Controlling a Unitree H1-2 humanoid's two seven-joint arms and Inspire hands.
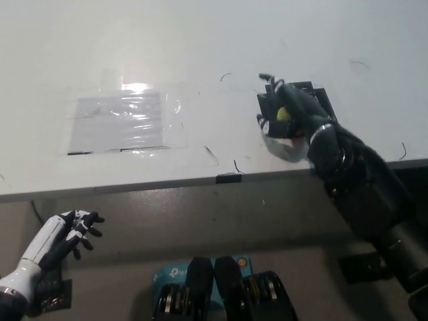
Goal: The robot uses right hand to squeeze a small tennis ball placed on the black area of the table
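single head view, steeply down over near edge of white table (200,40).

The black right robot hand (289,112) sat right on top of the tennis ball (283,115), fingers wrapped around it on the black patch (319,95) of the white table (200,47). The white left robot hand (63,234) hung below the table edge, fingers loosely spread.
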